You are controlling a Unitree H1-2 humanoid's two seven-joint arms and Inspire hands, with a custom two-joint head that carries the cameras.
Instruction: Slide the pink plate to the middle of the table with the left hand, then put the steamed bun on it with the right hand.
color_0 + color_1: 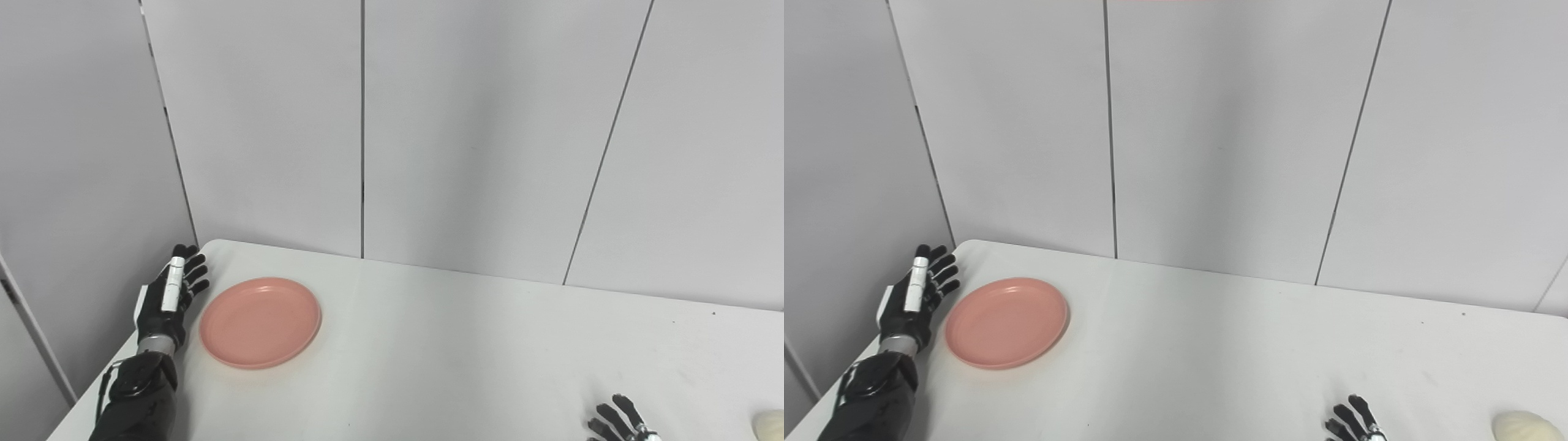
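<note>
The pink plate (260,321) lies flat near the table's left edge, with nothing on it. My left hand (168,297) stands edge-on just left of the plate, fingers straight and apart, holding nothing; whether it touches the rim is not clear. A pale steamed bun (1527,425) rests at the bottom right corner, partly cut off by the frame. My right hand (1353,422) shows only its spread fingertips at the bottom edge, left of the bun and apart from it.
The white table (465,343) runs across the whole view, with a rounded far-left corner behind my left hand. Grey wall panels (465,135) stand close behind the table's far edge.
</note>
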